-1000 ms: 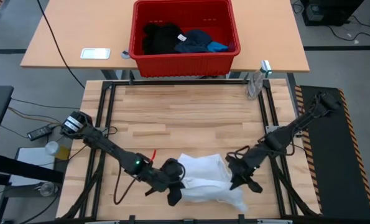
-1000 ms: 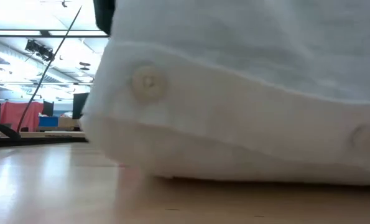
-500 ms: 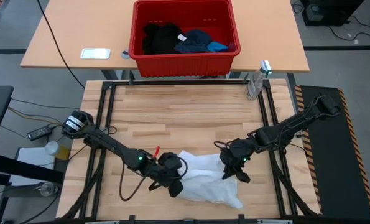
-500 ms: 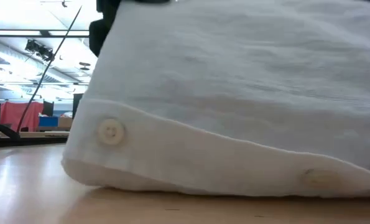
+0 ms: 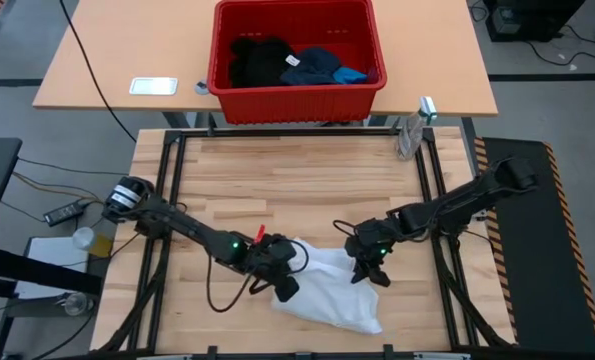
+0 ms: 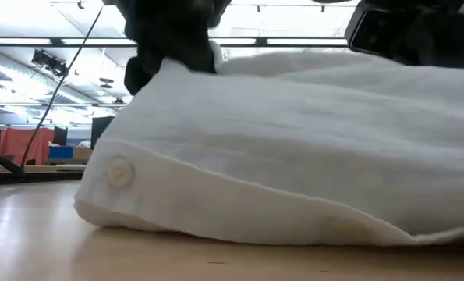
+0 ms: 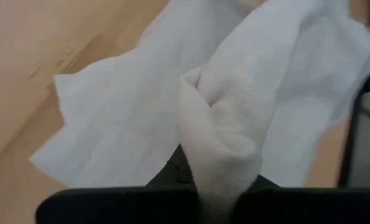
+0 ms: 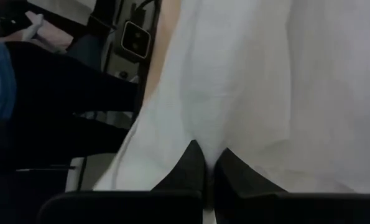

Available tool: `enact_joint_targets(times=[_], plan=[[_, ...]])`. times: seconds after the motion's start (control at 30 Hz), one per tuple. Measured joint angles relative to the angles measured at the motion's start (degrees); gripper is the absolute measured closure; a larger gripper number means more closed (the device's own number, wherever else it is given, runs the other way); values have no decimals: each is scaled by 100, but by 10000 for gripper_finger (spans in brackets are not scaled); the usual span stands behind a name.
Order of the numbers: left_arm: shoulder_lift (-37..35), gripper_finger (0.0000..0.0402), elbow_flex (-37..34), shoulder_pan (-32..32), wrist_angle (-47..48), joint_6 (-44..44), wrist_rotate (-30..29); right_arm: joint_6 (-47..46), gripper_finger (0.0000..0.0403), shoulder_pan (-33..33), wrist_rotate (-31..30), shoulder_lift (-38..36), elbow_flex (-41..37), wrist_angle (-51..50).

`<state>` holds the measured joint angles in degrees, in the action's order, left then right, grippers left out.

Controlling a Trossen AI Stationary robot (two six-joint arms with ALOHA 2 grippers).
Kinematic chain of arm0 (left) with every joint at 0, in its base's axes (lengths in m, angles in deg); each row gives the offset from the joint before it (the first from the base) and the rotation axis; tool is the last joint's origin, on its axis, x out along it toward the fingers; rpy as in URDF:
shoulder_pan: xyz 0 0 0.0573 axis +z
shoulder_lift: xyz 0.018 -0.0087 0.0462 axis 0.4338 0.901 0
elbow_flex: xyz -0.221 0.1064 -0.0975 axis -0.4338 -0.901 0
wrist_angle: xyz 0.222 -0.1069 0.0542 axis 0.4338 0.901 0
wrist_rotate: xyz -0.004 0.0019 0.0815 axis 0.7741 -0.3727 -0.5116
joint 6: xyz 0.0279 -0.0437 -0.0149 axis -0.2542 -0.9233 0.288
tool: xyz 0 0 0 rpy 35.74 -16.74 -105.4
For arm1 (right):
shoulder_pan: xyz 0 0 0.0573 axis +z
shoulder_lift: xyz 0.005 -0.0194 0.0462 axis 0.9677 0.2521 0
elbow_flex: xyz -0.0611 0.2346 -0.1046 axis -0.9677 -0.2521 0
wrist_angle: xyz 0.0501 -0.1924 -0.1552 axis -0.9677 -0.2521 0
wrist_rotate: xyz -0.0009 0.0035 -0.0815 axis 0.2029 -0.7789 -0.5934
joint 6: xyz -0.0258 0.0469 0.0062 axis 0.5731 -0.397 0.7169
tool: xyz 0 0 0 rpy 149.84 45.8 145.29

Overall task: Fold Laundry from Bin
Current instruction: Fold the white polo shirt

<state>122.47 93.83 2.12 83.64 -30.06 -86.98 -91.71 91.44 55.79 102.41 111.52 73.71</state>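
**Laundry: one white garment out and gripped, the rest waiting in the bin**

Laundry first: the large white garment (image 5: pixel 327 292) lies bunched at the near edge of the wooden table (image 5: pixel 277 190), around 6 o'clock from the table's centre. You have it held at both sides. Your left gripper (image 5: pixel 282 285) sits at the cloth's 9 o'clock side, its fingers closed on a gathered fold that shows clearly in the left wrist view. Your right gripper (image 5: pixel 367 268) is at the cloth's 2 o'clock corner, fingers pinched together with white fabric running down between them.

By my reading, folding has barely begun. The garment is crumpled rather than spread flat, and no neat fold shows anywhere. A button placket runs along its front edge in the low view.

Mind the near rim: the cloth's lower corner lies close to the table's front frame, so you have little room toward 6 o'clock. Toward 12 o'clock the boards are bare all the way to the far frame, which looks like the best space for spreading.

Farthest off, at 12 o'clock on a separate desk, the red bin (image 5: pixel 297 95) holds the black garment (image 5: pixel 257 60), the dark navy one (image 5: pixel 317 64) and the small bright blue one (image 5: pixel 351 74), all untouched.
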Motion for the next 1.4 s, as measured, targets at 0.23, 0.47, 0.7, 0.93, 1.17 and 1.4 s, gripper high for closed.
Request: enact_joint_targets(times=[0.23,0.47,0.7,0.93,1.17,1.4], plan=[[46,390,-2,210,34,65,13,-4,390,-171,124,149,0,-8],[52,390,-2,441,16,628,-2,14,390,-202,-70,147,0,-192],[57,390,0,711,-8,1363,0,47,390,-213,-417,145,2,-563],[352,390,5,951,-73,2205,-5,241,390,-233,-760,142,-32,-588],[518,390,0,1202,-564,2950,46,-26,390,-296,-837,145,-566,-65],[524,387,2,1498,-752,3614,94,-11,388,-356,-997,142,-864,211]])
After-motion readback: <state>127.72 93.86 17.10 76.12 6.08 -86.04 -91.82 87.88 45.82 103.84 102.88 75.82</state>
